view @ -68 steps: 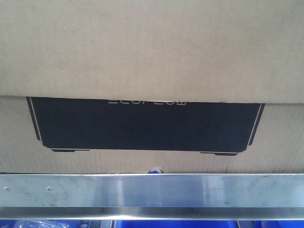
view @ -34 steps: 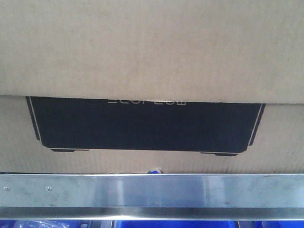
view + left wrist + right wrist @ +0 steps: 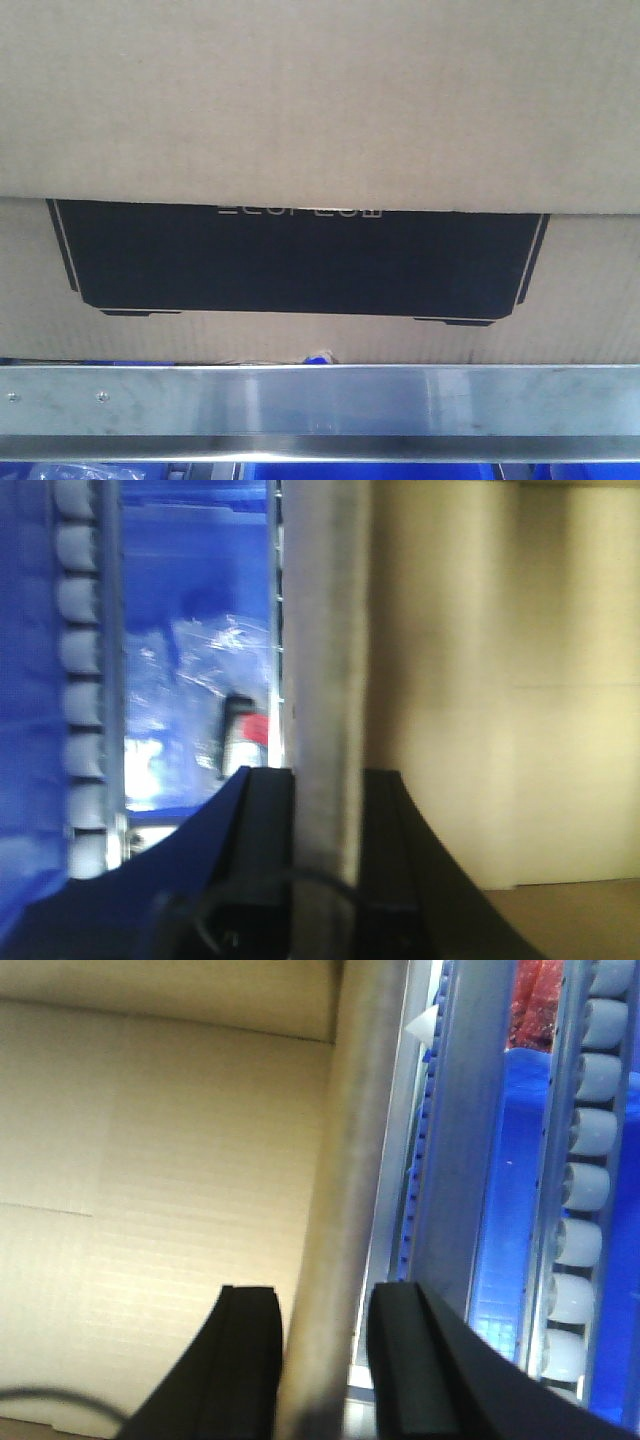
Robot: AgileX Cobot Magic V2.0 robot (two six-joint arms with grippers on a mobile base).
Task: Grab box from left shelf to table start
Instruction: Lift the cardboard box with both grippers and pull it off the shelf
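The left gripper (image 3: 325, 775) stands spread, its two dark fingers (image 3: 258, 825) set either side of the box's cardboard side wall, which runs up the middle of the left wrist view; whether the fingers touch the wall cannot be told through the blur. The right gripper (image 3: 320, 1290) is likewise parted, one black finger on each side of the box's cardboard wall. The box (image 3: 320, 100), brown corrugated cardboard, fills the front view from edge to edge above the rail, its lower edge just over the brushed steel, with a thin band of blue showing between them at the left. A black panel (image 3: 295, 262) edged by a thin white line spans the box's lower face, and white lettering (image 3: 300, 211) runs along its top, partly cut off by an overhanging cardboard flap. Two small screws (image 3: 100, 397) sit at the rail's left end. Blue bins (image 3: 370, 470) show below the rail. In the left wrist view the rest of the cardboard lies right of the wall, with blue plastic and a column of pale rollers (image 3: 80, 680) to its left; in the right wrist view the cardboard lies left, rollers and blue plastic right
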